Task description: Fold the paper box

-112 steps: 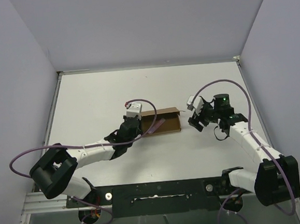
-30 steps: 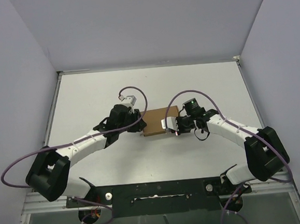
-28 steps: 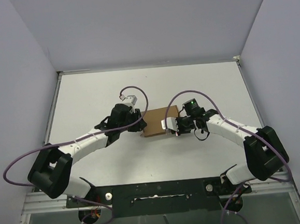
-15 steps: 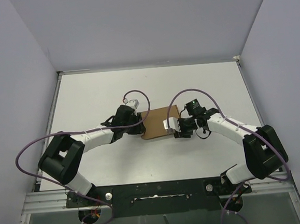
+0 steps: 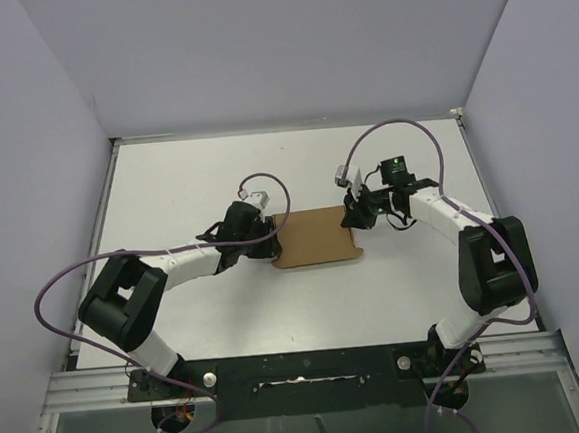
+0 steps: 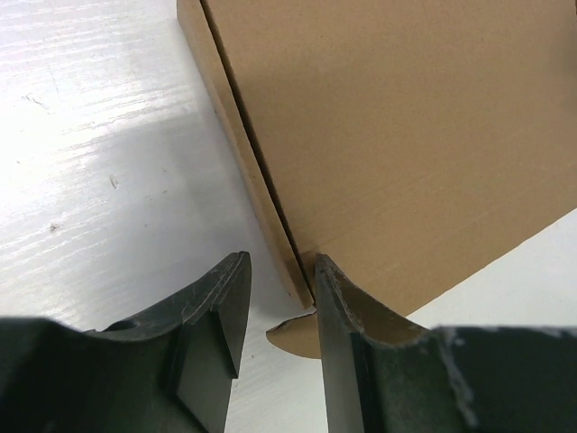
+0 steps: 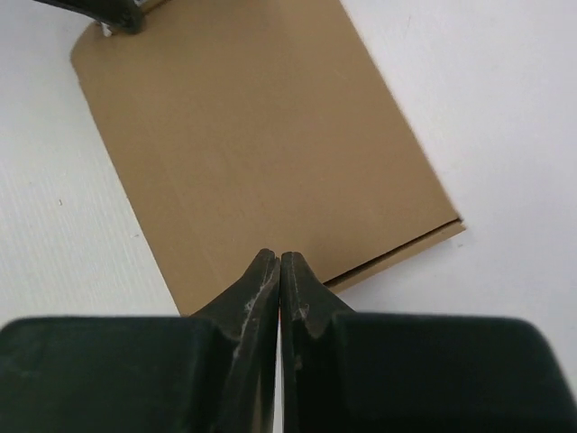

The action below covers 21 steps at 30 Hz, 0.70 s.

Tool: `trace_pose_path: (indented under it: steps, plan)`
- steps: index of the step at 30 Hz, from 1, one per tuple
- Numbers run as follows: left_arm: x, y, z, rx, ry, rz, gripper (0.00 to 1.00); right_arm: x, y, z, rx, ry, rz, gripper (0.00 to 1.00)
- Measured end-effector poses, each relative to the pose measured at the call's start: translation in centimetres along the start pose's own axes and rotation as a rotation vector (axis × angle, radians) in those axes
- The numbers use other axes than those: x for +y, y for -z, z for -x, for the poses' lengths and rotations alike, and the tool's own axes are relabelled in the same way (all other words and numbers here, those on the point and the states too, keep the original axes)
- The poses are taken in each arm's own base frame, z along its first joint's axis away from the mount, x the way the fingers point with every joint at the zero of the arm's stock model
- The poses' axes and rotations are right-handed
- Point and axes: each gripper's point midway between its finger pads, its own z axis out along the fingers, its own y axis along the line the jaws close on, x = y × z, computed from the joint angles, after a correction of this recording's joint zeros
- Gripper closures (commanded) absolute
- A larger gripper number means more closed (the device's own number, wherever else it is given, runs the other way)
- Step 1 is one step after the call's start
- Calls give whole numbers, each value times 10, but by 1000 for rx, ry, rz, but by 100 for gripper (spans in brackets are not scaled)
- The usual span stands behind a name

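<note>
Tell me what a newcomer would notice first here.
A flat brown paper box lies on the white table, at the centre of the top view. The left fingers stand apart astride a corner on its left side; the right fingers are pressed shut at its right edge.

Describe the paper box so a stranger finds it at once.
Look at the white table. At its middle, between the left fingers and the right fingers, lies the paper box. It is the only brown thing there: a flat cardboard rectangle.
</note>
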Motion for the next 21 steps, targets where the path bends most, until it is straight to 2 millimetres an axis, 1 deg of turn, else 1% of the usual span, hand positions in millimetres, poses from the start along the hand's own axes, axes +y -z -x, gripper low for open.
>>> trace_pose_path:
  steps: [2, 5, 7, 8, 11, 13, 16, 19, 21]
  plan:
    - [0, 0, 0, 1, 0, -1, 67, -4, -11, -15, 40, -79, 7, 99]
    - [0, 0, 0, 2, 1, -3, 67, -3, -22, -41, 112, -176, 17, 99]
    - [0, 0, 0, 2, 1, -3, 67, -2, -25, -53, 151, -217, 19, 99]
    - [-1, 0, 0, 3, 2, -5, 67, -2, -25, -55, 158, -227, 20, 98]
    - [-1, 0, -1, 6, 2, -9, 67, -8, -24, -52, 157, -238, 10, 95]
    - [-2, 0, -1, 9, 3, -15, 66, -8, -22, -52, 153, -245, 11, 88]
    - [-4, 2, -2, 13, 8, -23, 61, -7, -15, -47, 126, -271, 19, 74]
    - [-7, 8, 2, 7, 13, -36, 53, -14, 7, -28, 38, -316, -3, 57]
    - [-15, 19, 11, -20, 16, -61, 46, -22, 25, -12, -33, -346, -36, 47]
